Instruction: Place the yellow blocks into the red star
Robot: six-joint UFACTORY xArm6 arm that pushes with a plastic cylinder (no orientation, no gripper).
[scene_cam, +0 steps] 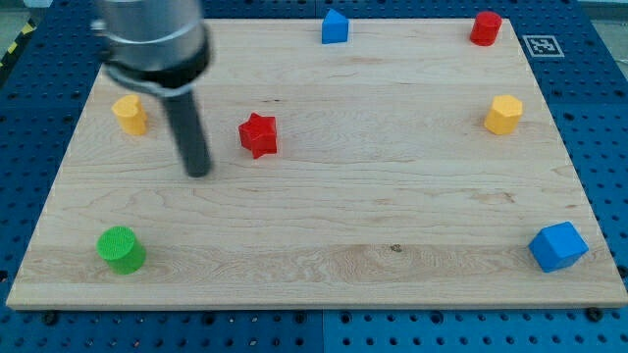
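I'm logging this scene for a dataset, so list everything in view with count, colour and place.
yellow blocks: 2, yellow; one near the view's left edge, one hexagonal near the right edge.
red star: 1, red; left of centre.
red cylinder: 1, red; top right corner.
blue blocks: 2, blue; a house-shaped one at top centre, a cube at bottom right.
green cylinder: 1, green; bottom left.
wooden board: 1, light wood; on a blue pegboard.
marker tag: 1, black and white; top right.
my tip: 1, dark rod; between the left yellow block and the star, touching neither.
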